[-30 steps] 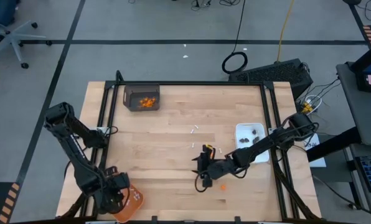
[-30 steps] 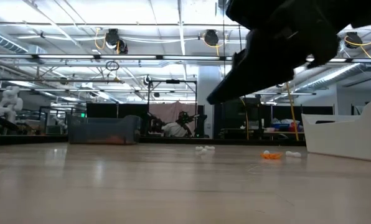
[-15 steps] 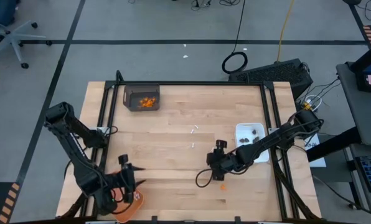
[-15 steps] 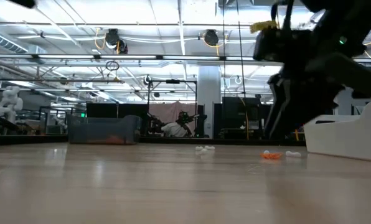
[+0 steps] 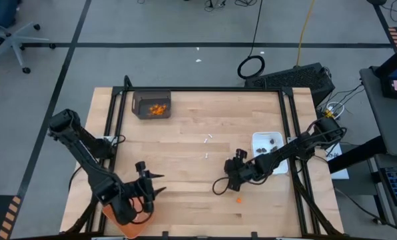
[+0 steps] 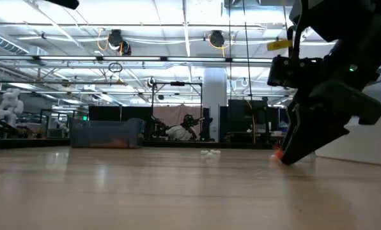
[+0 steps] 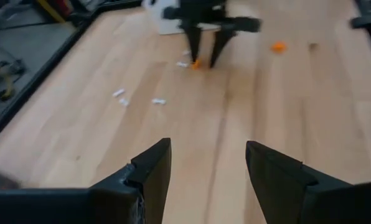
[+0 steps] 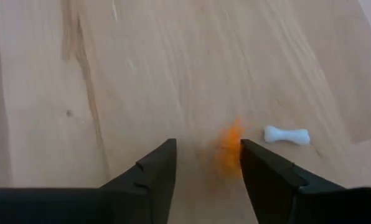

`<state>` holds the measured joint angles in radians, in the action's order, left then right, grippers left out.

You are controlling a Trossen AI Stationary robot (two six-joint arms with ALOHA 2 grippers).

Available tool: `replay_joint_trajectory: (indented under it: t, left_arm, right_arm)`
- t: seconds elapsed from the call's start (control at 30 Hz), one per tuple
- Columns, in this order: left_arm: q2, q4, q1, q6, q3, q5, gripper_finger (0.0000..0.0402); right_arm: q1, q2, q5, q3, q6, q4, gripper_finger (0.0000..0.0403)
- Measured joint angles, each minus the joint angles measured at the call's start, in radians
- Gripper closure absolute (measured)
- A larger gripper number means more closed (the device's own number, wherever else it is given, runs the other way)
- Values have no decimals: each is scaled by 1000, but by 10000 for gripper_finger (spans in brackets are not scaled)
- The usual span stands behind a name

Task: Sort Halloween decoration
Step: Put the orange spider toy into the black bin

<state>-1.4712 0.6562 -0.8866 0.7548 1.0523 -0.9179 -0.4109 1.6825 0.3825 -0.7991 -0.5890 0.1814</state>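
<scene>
My right gripper [image 5: 236,162] points down at the table's middle right. It is open, with its tips low over the wood [image 8: 207,149]. A blurred orange bit [image 8: 229,149] lies between the fingers, close to one finger's inner side. It also shows in the left wrist view [image 7: 197,63]. A white stick [image 8: 287,135] lies just outside that finger. A second orange bit [image 5: 238,199] lies nearer the near edge. Three more white sticks [image 5: 207,148] lie toward the middle. My left gripper [image 5: 160,183] is open and empty above the near left [image 7: 207,152]. My right gripper stands with its fingers pointing down on either side of the orange bit [image 8: 230,142]. The bit lies on the table right beside one finger [image 8: 260,165]. I cannot tell whether that finger touches it.
A grey bin [image 5: 150,105] with orange bits stands at the far left. A white dish [image 5: 268,148] with dark bits stands at the right, beside my right arm. An orange tray [image 5: 126,225] lies at the near left edge, under my left arm.
My right gripper has gone toward the table's right edge, tipped from lying slanted to pointing down, and come down to the table over the orange bit. My left gripper has risen from over the orange tray and swung toward the table's right and far side.
</scene>
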Motion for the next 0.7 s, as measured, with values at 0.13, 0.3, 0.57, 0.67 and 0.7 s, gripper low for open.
replay_joint_trajectory:
  t: [0.13, 0.3, 0.57, 0.67, 0.7]
  left_arm:
    - [0, -150, 24, -141, -29, 43, 196]
    - [0, -199, 54, -189, -44, 55, 196]
    - [-15, -201, 93, -194, -45, 57, 196]
    - [-37, -202, 103, -196, -45, 57, 196]
    - [-46, -204, 107, -196, -45, 58, 196]
  right_arm:
    - [7, -1, -14, 14, -13, -4, 257]
    - [18, -1, -18, 16, -8, -1, 326]
    - [17, 1, -16, 18, 5, -37, 396]
    - [12, 1, -17, 21, 30, -75, 401]
    - [11, 2, -20, 21, 40, -98, 401]
